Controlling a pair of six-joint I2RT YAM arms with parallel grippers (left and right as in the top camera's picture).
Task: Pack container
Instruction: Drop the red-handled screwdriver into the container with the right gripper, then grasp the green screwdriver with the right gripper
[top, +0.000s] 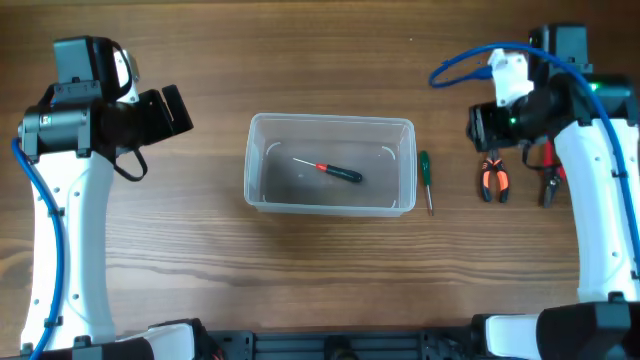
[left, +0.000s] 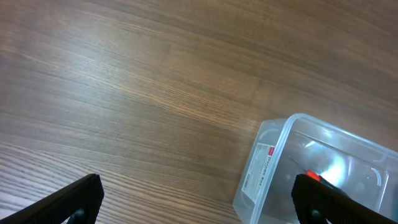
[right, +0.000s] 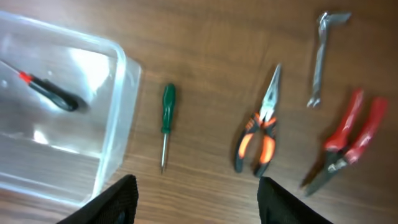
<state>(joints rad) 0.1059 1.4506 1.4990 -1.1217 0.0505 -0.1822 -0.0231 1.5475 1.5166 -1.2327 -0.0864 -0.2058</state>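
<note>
The clear plastic container sits mid-table with a black-and-red screwdriver lying inside. It also shows in the left wrist view and in the right wrist view. A green screwdriver lies just right of the tub, also in the right wrist view. Orange pliers and red pliers lie further right. My left gripper is open and empty, left of the tub. My right gripper is open and empty, above the tools.
A bent metal hex key lies beyond the orange pliers and the red pliers. A blue cable loops off the right arm. Bare wood shows around the tub.
</note>
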